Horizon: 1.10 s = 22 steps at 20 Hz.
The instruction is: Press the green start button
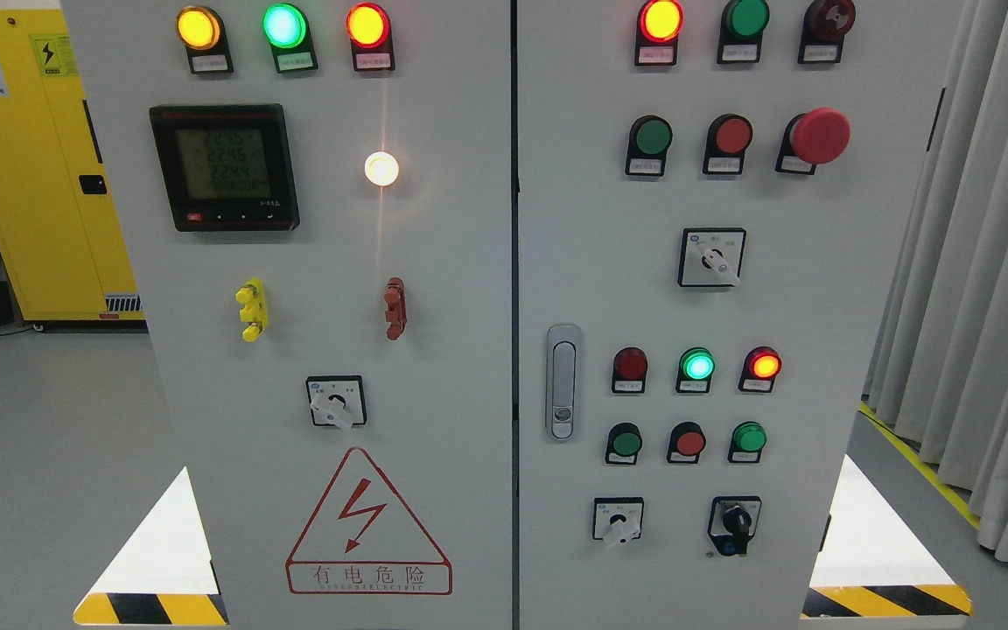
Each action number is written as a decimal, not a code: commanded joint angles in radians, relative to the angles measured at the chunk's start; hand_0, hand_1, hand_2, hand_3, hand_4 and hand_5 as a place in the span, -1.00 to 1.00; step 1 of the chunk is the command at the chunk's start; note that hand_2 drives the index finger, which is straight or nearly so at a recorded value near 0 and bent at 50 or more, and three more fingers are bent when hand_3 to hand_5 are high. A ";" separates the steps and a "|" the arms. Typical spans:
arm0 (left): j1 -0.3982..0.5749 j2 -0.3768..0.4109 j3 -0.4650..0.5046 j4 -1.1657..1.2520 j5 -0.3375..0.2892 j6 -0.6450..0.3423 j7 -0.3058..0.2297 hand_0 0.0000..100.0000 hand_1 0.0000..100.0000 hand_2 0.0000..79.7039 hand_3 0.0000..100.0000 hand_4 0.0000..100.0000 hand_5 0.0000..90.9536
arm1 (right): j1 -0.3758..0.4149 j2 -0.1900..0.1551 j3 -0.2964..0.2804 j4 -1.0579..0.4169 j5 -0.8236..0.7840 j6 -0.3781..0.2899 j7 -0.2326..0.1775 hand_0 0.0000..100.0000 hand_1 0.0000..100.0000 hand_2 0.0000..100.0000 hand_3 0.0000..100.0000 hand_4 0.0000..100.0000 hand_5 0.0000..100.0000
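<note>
A grey control cabinet point(469, 367) fills the head view, split by a vertical seam into a left door and a right door. Neither robot hand shows anywhere in the picture, so whether the fingers are released or clenched cannot be told. Which green button is the start one cannot be read from its small label; the likeliest, the green button point(652, 137), sits in the upper part of the right door, first in a row with a red button point(732, 136) just beside it and a large red mushroom stop point(819, 136) at the row's right end. Above that row are a lit red lamp point(661, 19), an unlit green lamp point(746, 17) and a dark red one point(829, 17). Below it sits a rotary switch point(712, 257), then a row of three lamps with the middle green lamp point(696, 364) glowing, then three small buttons: green point(625, 443), red point(689, 442) and green point(748, 437). A door handle point(563, 381) stands upright near the seam. The left door carries a digital meter point(224, 166), a bright white lamp point(381, 169), lit yellow, green and red lamps along the top, and a red lightning warning triangle point(367, 523) near the bottom. A yellow cabinet point(31, 166) stands behind at the left, grey curtains point(985, 262) at the right.
</note>
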 commanded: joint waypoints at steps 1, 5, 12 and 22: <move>-0.028 -0.024 0.000 -0.026 0.000 0.001 0.001 -0.76 0.11 -1.00 -1.00 -1.00 -1.00 | 0.122 0.023 0.047 -0.602 0.067 -0.102 -0.003 -0.57 -0.11 -1.00 -0.88 -0.94 -1.00; -0.028 -0.043 0.002 -0.026 0.000 -0.001 0.001 -0.76 0.11 -1.00 -1.00 -1.00 -1.00 | 0.129 0.020 0.044 -0.733 0.129 -0.203 0.000 -0.64 -0.05 -1.00 -0.67 -0.72 -1.00; -0.026 -0.058 0.000 -0.026 0.000 -0.001 0.001 -0.76 0.11 -1.00 -1.00 -1.00 -1.00 | 0.121 0.022 0.079 -0.965 0.180 -0.277 0.086 -0.65 0.00 -1.00 -0.51 -0.51 -0.85; -0.026 -0.073 -0.003 -0.028 -0.002 -0.001 0.001 -0.76 0.11 -1.00 -1.00 -1.00 -1.00 | 0.021 0.019 0.114 -1.199 0.220 -0.283 0.104 -0.61 0.01 -1.00 -0.41 -0.37 -0.72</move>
